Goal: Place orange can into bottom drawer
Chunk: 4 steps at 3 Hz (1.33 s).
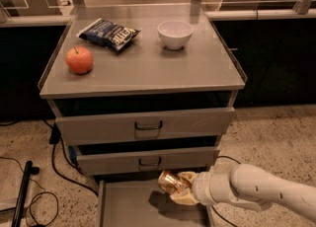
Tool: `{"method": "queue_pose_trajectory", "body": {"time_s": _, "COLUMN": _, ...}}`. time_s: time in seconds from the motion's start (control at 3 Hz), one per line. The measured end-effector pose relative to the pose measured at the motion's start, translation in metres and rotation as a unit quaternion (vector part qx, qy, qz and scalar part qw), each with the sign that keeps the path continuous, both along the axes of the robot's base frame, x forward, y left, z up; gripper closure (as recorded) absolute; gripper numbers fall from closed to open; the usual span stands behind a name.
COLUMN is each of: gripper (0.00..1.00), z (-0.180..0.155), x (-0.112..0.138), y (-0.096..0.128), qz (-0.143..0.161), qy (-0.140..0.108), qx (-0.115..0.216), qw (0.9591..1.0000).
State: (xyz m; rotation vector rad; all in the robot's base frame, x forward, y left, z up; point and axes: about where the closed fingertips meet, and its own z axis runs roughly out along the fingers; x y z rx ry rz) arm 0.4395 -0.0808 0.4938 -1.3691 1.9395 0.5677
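Note:
The orange can [168, 182] is a shiny orange-gold can, tilted on its side in the grip of my gripper [178, 190]. The gripper comes in from the lower right on a thick white arm [256, 191] and is shut on the can. It holds the can above the floor of the open bottom drawer [126, 206], near the drawer's back, right of its middle. The can casts a shadow on the grey drawer floor below it.
Two upper drawers [146, 125] with dark handles are closed. On the cabinet top lie an orange-red apple [79, 59], a dark chip bag [109, 33] and a white bowl [175, 33]. Black cables [22, 186] run on the speckled floor at left.

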Motion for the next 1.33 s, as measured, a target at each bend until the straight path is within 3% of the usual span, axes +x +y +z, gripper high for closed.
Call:
{"method": "queue_pose_trajectory", "body": {"time_s": 0.67, "gripper": 1.0, "z": -0.101, "x": 0.012, "y": 0.01, "qz": 0.057, "qy": 0.023, "qx": 0.048, "qw": 0.9969}}
{"method": "queue_pose_trajectory", "body": {"time_s": 1.0, "gripper": 1.0, "z": -0.146, "x": 0.016, "y": 0.013, "qz": 0.06, "qy": 0.05, "qx": 0.04, "qw": 0.9961}}
{"method": "queue_pose_trajectory", "body": {"time_s": 1.33, "gripper": 1.0, "z": -0.196, "x": 0.024, "y": 0.017, "qz": 0.038, "qy": 0.089, "qx": 0.014, "qw": 0.9952}}
